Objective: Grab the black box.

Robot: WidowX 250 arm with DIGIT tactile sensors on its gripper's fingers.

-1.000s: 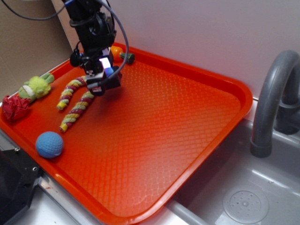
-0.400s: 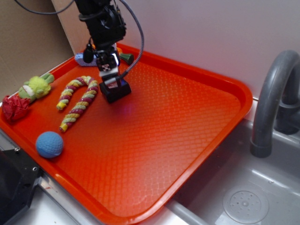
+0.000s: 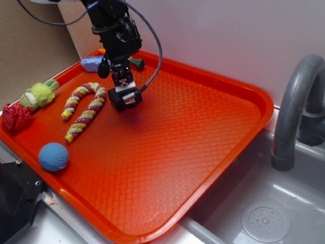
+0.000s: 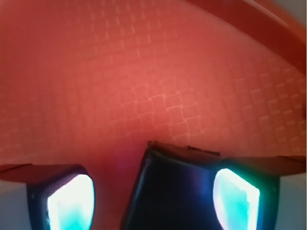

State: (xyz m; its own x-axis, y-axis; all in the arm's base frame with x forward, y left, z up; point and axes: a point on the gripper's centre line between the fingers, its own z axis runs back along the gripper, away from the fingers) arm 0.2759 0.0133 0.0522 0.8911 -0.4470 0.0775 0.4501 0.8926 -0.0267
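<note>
The black box (image 3: 125, 100) is a small matte black block lying on the orange tray (image 3: 177, 152), left of its middle. My gripper (image 3: 124, 92) points down right over the box, with its fingers on either side. In the wrist view the box (image 4: 177, 191) lies between the two glowing pads. It touches the right pad (image 4: 236, 197), and a strip of tray shows between it and the left pad (image 4: 72, 203). The jaws stand open around the box (image 4: 153, 199).
A striped rope toy (image 3: 81, 109) lies just left of the box. A blue ball (image 3: 53, 156), a green plush (image 3: 38, 94) and a red cloth toy (image 3: 15, 116) sit along the tray's left side. A lilac item (image 3: 91, 63) and a green piece (image 3: 137, 63) lie at the back rim. A grey faucet (image 3: 294, 112) and sink (image 3: 264, 218) are on the right.
The gripper and the black box moved right and slightly toward the tray's middle, away from the rope toy. The box now rests lower on the tray, with the arm more upright above it.
</note>
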